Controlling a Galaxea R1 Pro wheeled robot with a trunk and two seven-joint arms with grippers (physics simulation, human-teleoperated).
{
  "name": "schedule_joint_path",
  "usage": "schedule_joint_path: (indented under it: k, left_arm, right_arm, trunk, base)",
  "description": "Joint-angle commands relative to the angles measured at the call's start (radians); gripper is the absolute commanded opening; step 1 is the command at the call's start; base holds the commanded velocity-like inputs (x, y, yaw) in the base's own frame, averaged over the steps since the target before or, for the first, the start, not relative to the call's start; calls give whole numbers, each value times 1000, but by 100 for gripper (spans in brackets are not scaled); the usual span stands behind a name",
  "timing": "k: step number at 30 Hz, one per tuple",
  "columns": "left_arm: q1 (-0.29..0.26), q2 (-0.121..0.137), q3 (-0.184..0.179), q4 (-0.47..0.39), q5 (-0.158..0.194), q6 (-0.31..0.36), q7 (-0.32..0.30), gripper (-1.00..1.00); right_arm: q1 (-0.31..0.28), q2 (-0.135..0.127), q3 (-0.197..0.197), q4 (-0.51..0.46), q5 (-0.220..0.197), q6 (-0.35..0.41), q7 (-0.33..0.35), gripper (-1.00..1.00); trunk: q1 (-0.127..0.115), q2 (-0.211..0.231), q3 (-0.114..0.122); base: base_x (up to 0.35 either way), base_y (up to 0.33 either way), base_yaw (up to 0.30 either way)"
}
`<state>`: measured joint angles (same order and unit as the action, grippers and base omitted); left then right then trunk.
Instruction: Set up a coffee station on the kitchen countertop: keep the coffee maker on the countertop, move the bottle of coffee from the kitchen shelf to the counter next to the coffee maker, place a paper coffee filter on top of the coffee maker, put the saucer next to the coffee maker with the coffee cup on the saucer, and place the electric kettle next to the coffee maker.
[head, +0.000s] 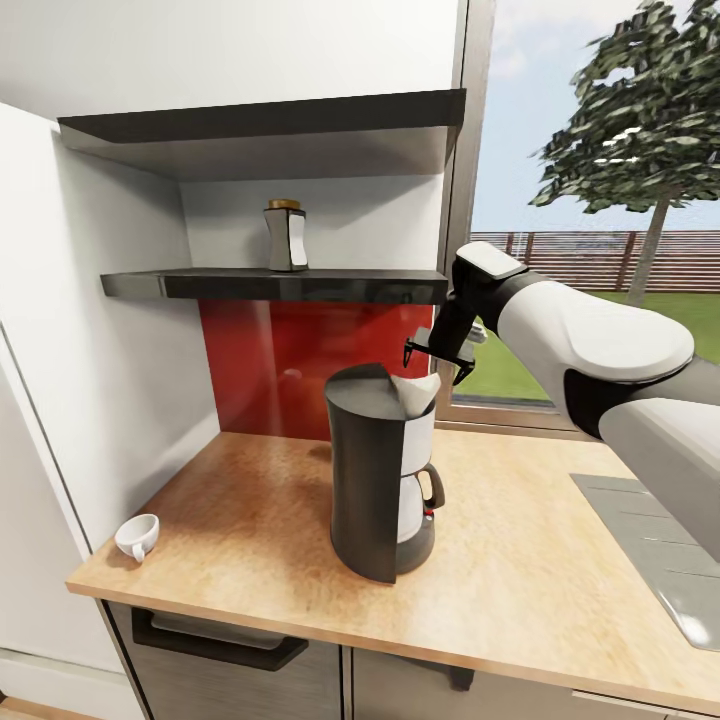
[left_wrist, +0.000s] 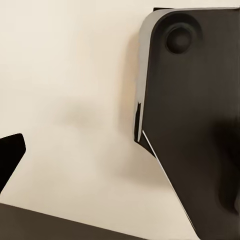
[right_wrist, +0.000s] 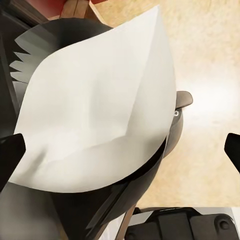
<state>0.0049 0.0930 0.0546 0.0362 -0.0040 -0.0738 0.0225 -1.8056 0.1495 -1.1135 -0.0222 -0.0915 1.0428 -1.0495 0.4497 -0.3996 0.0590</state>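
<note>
My right arm (head: 600, 350) reaches in from the right side of the head view, its white forearm crossing in front of the window (head: 600, 200) and the wrist bent down. The right gripper (head: 438, 358) hangs just above the coffee maker's top, fingers spread apart and holding nothing.

The countertop (head: 250, 520) runs wide below the gripper, with bare wood in front of and behind the machine. Its front edge lies toward me, a white wall closes off its far left end, and the steel sink (head: 660, 560) sits below my forearm.

The coffee maker (head: 385, 470) stands upright below the gripper, near the middle of the wood. The kitchen shelf (head: 275, 285) sits above and to the left of the gripper, close to it in height, with a thicker black board (head: 270, 125) higher up.

The bottle of coffee (head: 287, 236) stands upright on the shelf, well to the left of the gripper.

The paper coffee filter (head: 418, 392) rests on the coffee maker's top, directly under the gripper. My right wrist view shows the filter (right_wrist: 100, 120) as a broad white folded cone between the two dark fingertips (right_wrist: 10, 155), touching neither, with the carafe handle (right_wrist: 182, 100) beyond it.

The coffee cup (head: 138, 537) stands upright at the counter's left front corner, far from the gripper.

My left wrist view shows a pale surface and a dark panel (left_wrist: 195, 125); I cannot tell the left gripper's state there.
</note>
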Motion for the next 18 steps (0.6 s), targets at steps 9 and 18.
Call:
schedule_joint_path:
  k: [9, 18]
  left_arm:
    - [0, -1, 7, 1, 0, -7, 2, 100]
    - [0, 0, 7, 1, 1, -8, 2, 100]
  right_arm:
    - [0, 0, 1, -2, -10, 3, -9, 100]
    - [0, 1, 2, -2, -10, 3, -9, 100]
  trunk:
    - [0, 0, 0]
    - [0, 0, 0]
  base:
    - [-132, 0, 0]
    - [-158, 0, 0]
